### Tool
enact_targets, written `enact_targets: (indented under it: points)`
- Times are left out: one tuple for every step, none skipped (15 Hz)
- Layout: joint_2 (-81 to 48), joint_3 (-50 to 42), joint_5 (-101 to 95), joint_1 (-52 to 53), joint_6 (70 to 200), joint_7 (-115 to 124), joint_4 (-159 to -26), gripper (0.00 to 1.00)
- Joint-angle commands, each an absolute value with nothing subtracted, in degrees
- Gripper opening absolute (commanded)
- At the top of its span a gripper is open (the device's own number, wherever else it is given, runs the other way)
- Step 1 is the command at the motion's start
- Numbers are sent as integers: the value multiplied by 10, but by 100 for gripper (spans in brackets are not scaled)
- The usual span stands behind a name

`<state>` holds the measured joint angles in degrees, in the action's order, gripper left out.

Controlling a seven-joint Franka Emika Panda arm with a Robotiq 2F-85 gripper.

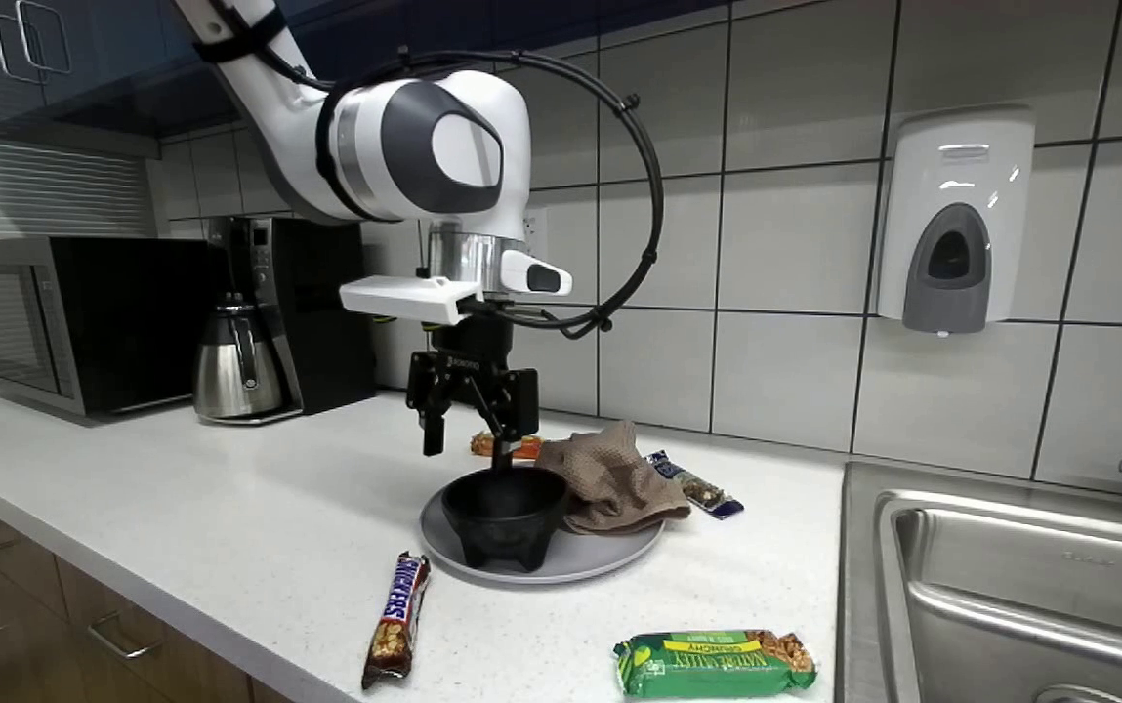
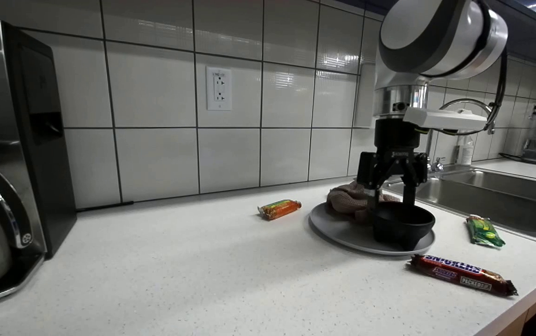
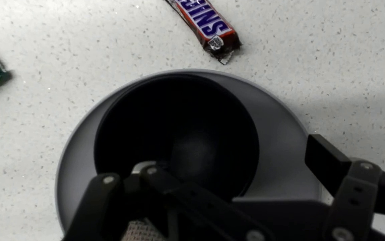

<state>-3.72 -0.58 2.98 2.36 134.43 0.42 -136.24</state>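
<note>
Black bowl [image 1: 505, 519] is standing under the gripper [image 1: 468, 459], which is hanging off-centre, spread wide and holding nothing, risking a tip-over through rim contact.

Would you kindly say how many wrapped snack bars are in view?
4: Snickers near the plate, green one near the sink, orange one near the wall, blue one beside the brown cloth. Others may be hidden.

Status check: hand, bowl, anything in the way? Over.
Hand open at the black bowl, contact unclear. Bowl upright on gray plate, ungripped. Brown cloth beside the bowl, possibly in the way.
</note>
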Motion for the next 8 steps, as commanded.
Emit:
enact_targets:
  points:
    - [-55,1,13,21,1349,14,-1349,100]
    - [-60,1,11,21,1349,15,-1347,100]
    - [-65,1,10,22,1349,16,-1344,100]
    - [-69,1,9,22,1349,16,-1343,100]
    - [-74,2,8,23,1349,17,-1340,100]
    - [-80,2,8,24,1349,18,-1336,100]
    - [-85,2,8,24,1348,18,-1333,100]
    - [-91,3,8,25,1348,18,-1329,100]
